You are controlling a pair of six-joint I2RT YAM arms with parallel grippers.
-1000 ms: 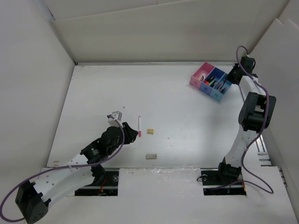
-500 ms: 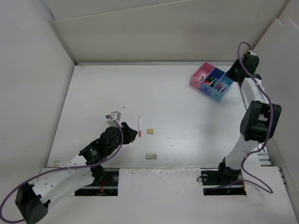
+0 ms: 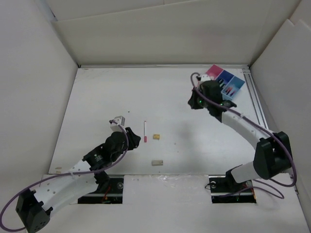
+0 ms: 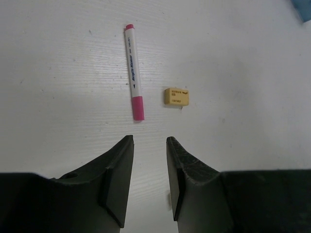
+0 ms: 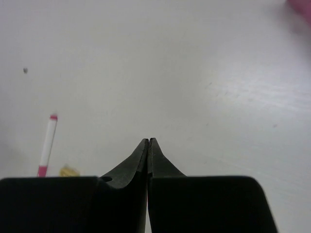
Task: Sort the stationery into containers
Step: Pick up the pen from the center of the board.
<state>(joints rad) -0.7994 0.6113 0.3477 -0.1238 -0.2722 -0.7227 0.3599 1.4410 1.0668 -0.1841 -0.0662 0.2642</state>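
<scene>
A white pen with pink cap and tip (image 3: 145, 131) (image 4: 133, 73) lies on the table. Just right of it sits a small yellow eraser (image 3: 156, 137) (image 4: 176, 96). My left gripper (image 3: 136, 138) (image 4: 149, 141) hovers just short of the pen's pink end, open by a narrow gap with nothing between the fingers. A beige eraser (image 3: 156, 163) lies nearer the front edge. The containers (image 3: 212, 72), pink, dark blue and light blue bins holding some pens, stand at the back right. My right gripper (image 3: 192, 103) (image 5: 148, 141) is shut and empty, left of the bins, facing the pen (image 5: 47, 145) and the yellow eraser (image 5: 69, 171).
White walls enclose the table on the left, back and right. The right arm stretches diagonally from its base to beside the bins, partly covering the light blue bin. A pink corner of the tray (image 5: 301, 6) shows at the right wrist view's top edge.
The right arm has swung away from over the bins, down and left toward the table's middle, and its gripper has shut. The left arm has hardly moved.
</scene>
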